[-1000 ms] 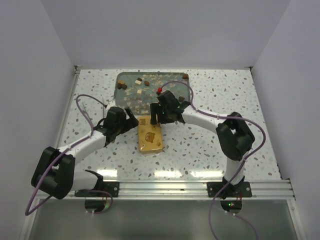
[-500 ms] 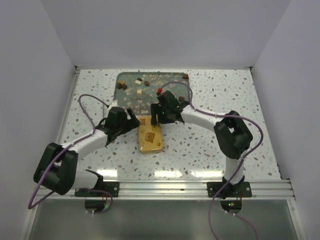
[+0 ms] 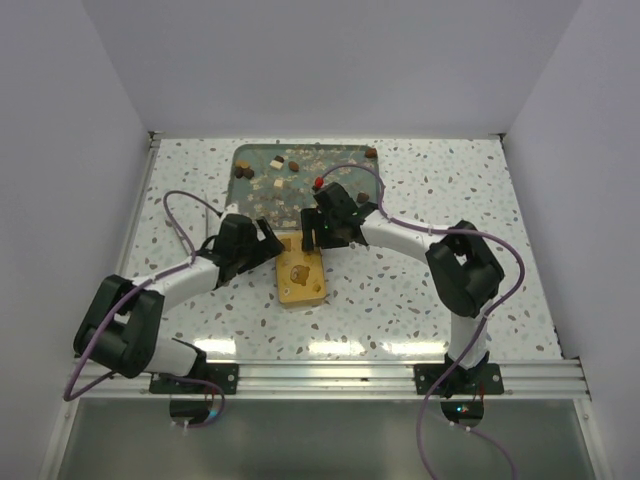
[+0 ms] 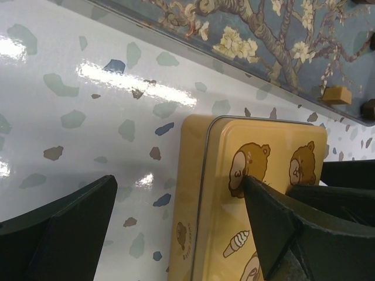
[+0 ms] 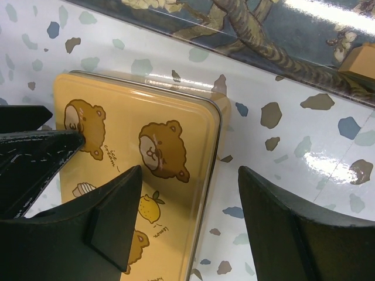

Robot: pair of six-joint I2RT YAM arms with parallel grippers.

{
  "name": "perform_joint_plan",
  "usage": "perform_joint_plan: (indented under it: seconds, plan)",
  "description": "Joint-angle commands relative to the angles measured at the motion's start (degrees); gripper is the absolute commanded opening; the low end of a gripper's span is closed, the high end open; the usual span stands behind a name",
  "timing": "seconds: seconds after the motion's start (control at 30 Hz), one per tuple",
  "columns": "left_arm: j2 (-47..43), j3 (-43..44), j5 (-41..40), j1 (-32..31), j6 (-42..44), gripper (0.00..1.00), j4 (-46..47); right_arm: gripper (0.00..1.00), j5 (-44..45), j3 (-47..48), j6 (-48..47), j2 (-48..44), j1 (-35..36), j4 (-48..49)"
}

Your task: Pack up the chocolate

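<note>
**Chocolate** point(image 3: 293, 166): small dark and cream pieces, loose on the tray point(image 3: 258, 153) at the far middle of the tabletop point(image 3: 420, 300). None is in either hand. Most lie in the tray's left and far parts, and one dark piece sits at its far right corner.

**Tray:** blossom-patterned, with a long side towards the arms. Its near rim runs just beyond the tin's far end, with a narrow strip of tabletop between.

**Tin** point(image 3: 305, 285): gold, rectangular, lid on, flat on the tabletop between the two hands.

**Left hand** point(image 3: 268, 243): spread wide and empty, at the tin's far left corner. One finger is over bare tabletop and the other over the lid, so the tin's left edge lies between them. Whether it touches the tin cannot be told.

**Right hand** point(image 3: 312, 235): parted and empty, at the tin's far right corner. It straddles the right edge the same way.

**Open room:** bare tabletop lies right of the tin and on its near side.

**Views:**
- Only the top view shows the whole spread of pieces.
- The left wrist view shows one tan square of chocolate point(image 4: 336, 93) by the tray's near rim.
- The right wrist view shows a tan piece point(image 5: 358, 58) cut off by the frame, and the left hand's finger over a bear printed on the lid.
- The bear prints read clearly only in the wrist views.
</note>
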Motion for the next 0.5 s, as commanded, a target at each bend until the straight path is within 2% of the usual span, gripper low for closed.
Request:
perform_joint_plan:
  seconds: [0.0,0.47]
  plan:
    - [1.9,-0.9,0.4,0.4,0.9,0.94,0.1,0.69,1.1,-0.2,-0.9,1.1,-0.2,-2.7]
    - [4.9,0.0,6.1,-2.2,4.3,0.92,5.9,0.69,1.4,-7.4,2.3,-4.4,-0.2,-3.6]
